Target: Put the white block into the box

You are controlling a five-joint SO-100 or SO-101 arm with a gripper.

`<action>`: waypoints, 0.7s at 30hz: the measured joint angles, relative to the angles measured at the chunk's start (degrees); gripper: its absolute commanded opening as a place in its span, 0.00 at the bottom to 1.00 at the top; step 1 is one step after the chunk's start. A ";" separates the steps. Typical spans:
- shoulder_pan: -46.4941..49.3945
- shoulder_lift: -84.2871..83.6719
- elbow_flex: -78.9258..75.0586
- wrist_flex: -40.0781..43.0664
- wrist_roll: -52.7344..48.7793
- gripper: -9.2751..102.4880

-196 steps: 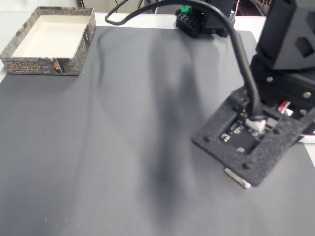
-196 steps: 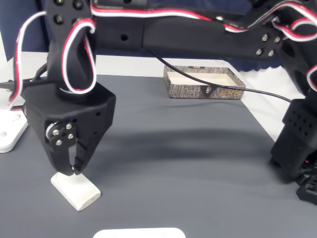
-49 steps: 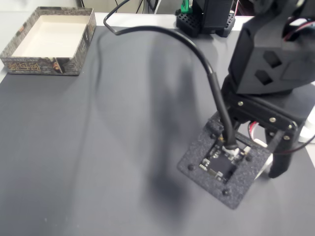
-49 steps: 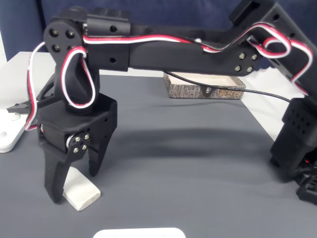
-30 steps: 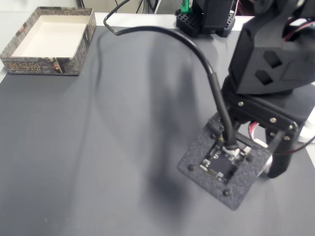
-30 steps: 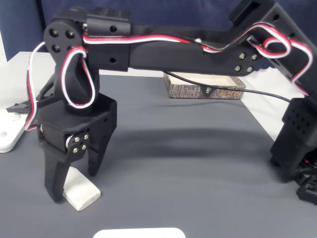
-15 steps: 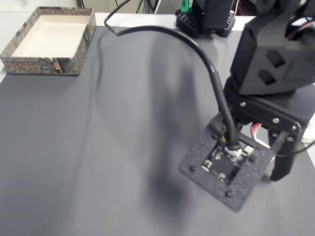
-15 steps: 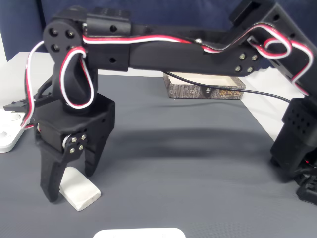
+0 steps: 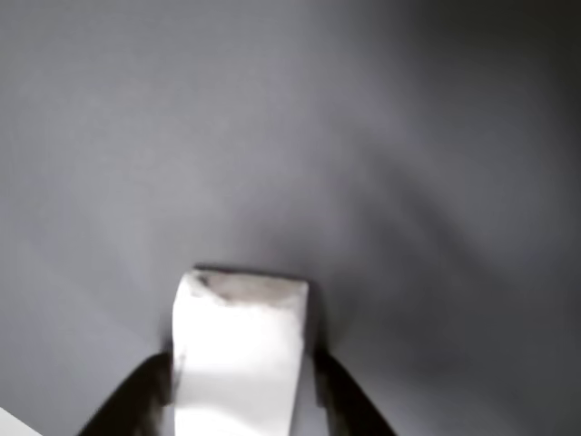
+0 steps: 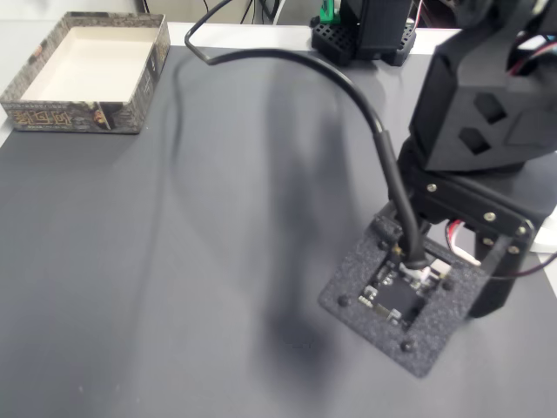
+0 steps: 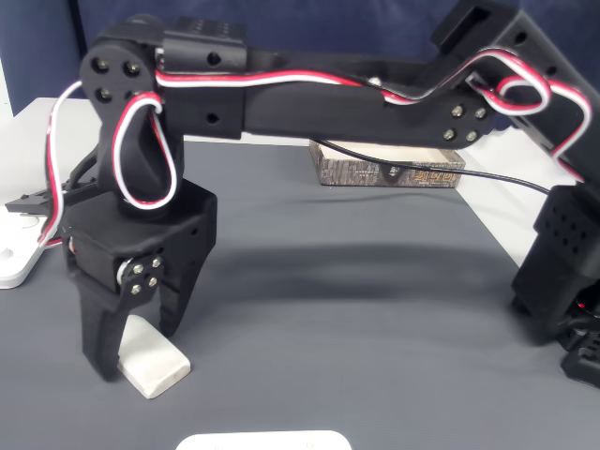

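The white block (image 11: 152,362) lies flat on the grey mat at the front left in a fixed view. My gripper (image 11: 136,349) stands over it, open, with one black finger (image 11: 98,349) on its left and the other behind its right side. In the other view the white block (image 9: 238,350) sits between the two dark fingertips (image 9: 136,400) at the bottom edge, its far end scuffed grey. The box (image 10: 52,109) sits at the mat's top left corner in a fixed view, cream inside and with nothing in it. The box (image 11: 389,172) also shows behind the arm.
The arm's wrist and black camera plate (image 10: 405,300) cover the block from above. A black cable (image 10: 348,83) arcs across the mat. A flat white device (image 11: 262,440) lies at the front edge, and another white object (image 11: 17,258) sits at the left. The grey mat (image 10: 174,261) lies bare between gripper and box.
Earliest, the gripper was shut just above the block; now it is open and down around it. In the last second it shifted only slightly.
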 measured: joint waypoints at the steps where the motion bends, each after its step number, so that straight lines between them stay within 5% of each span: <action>1: 0.00 0.00 -0.09 0.00 0.00 0.25; 15: -0.35 0.00 -0.18 -0.18 0.00 0.07; 21: -0.44 0.00 -0.26 -0.26 0.53 0.07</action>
